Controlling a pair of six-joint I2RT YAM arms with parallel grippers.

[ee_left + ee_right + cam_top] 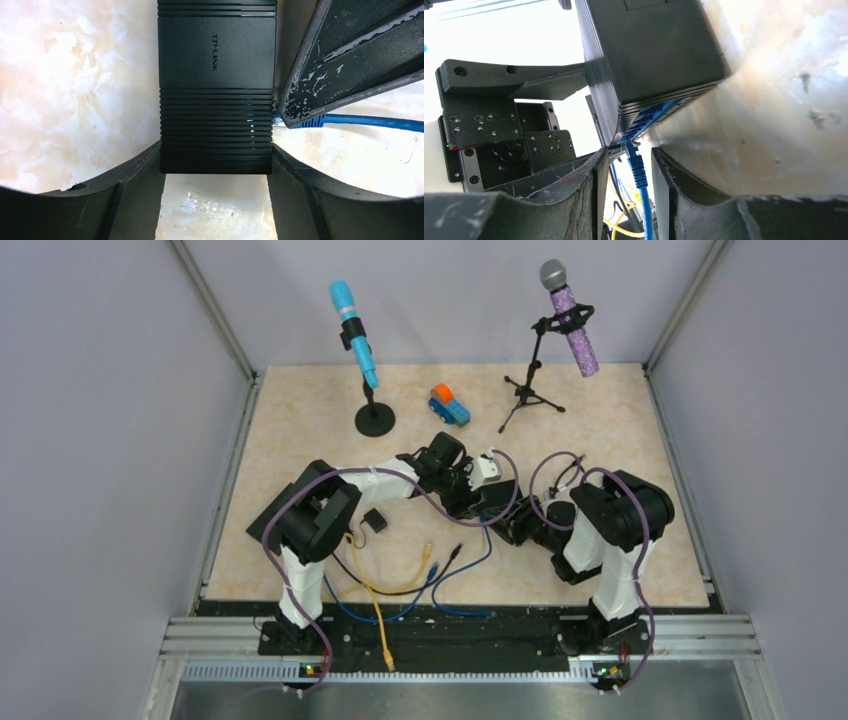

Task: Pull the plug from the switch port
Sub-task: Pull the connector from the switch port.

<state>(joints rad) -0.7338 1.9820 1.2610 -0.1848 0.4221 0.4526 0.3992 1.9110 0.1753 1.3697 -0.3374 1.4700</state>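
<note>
Blue plug [636,162] sits in port of black switch [216,65], mid table [300,410]. Left gripper [216,165] clamped on switch sides. Right gripper [629,156] low, fingers apart astride plug.

The left arm [318,523] and right arm [620,520] pair bulky black joint housings with white links. A purple cable [300,485] loops along each. The right pincer [629,152] has curved black fingers [694,205], scuffed pale at the edges. Behind the left pincer [216,155] sit black plates [479,120] dotted with small screws.
</note>
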